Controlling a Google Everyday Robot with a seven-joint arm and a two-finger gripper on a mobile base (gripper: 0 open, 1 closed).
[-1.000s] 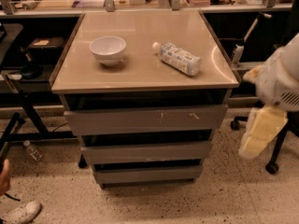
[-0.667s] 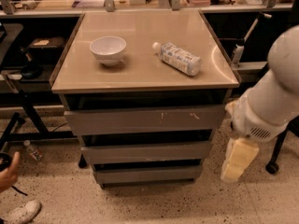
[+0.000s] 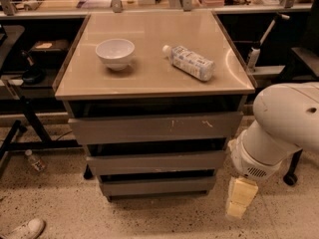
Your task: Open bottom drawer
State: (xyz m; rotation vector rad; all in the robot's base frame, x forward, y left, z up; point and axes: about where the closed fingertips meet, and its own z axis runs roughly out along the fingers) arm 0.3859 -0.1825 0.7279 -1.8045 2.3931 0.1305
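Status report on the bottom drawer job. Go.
Gripper low, right of cabinet, apart from bottom drawer. Drawer untouched. Bowl and bottle on top, not in the way.

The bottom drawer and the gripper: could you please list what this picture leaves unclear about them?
Camera view:
- Bottom drawer: inside hidden in shadow under the middle drawer.
- Gripper, low, right of the cabinet: its arm is cut off by the right edge.

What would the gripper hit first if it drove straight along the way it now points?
The gripper hangs right of the bottom drawer, pointing down. Straight on, it would probably meet the speckled floor first, not the drawer; depth is unclear.
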